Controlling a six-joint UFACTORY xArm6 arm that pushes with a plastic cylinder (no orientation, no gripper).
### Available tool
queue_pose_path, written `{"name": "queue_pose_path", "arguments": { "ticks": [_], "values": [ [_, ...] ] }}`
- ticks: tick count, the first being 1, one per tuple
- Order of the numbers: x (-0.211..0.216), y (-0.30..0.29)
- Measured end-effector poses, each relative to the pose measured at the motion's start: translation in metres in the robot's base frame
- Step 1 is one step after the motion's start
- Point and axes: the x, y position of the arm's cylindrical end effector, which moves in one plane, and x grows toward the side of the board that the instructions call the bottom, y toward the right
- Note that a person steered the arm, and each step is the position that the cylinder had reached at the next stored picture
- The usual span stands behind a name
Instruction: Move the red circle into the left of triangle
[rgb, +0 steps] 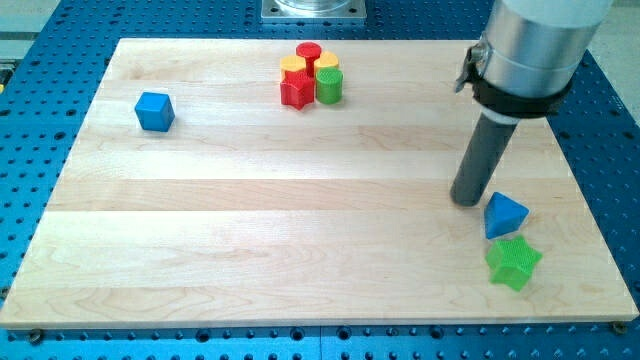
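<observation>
Tip (466, 200) down on the surface (250, 250) at the view's right, just beside the blue triangle (505, 215), on its left, looks close to touching. No fingers on this rig, bare rod only, so nothing clenched or grasped.

Red circle (308, 52) sits far off at the view's top, back of a tight cluster: yellow block (294, 66) to its left, another yellow block (327, 64) to its right, red star (295, 91) and green cylinder (329, 86) in front. Green star (513, 262) just below the triangle. Blue cube (154, 110) alone at the view's left, irrelevant.

Likely plan: back away from the triangle without nudging it, go round behind the cluster, get above the red circle. Straight push downward would drag the neighbours along, so probably peel it out sideways first. Then steer on a long diagonal, short corrective strokes, stop just left of the triangle.
</observation>
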Motion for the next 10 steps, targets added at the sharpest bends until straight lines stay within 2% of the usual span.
{"name": "queue_pose_path", "arguments": {
  "ticks": [1,2,5,6,8,10],
  "values": [
    [0.012,0.018],
    [0.028,0.009],
    [-0.067,-0.178],
    [-0.121,-0.207],
    [-0.152,-0.288],
    [-0.224,-0.24]
  ]
}}
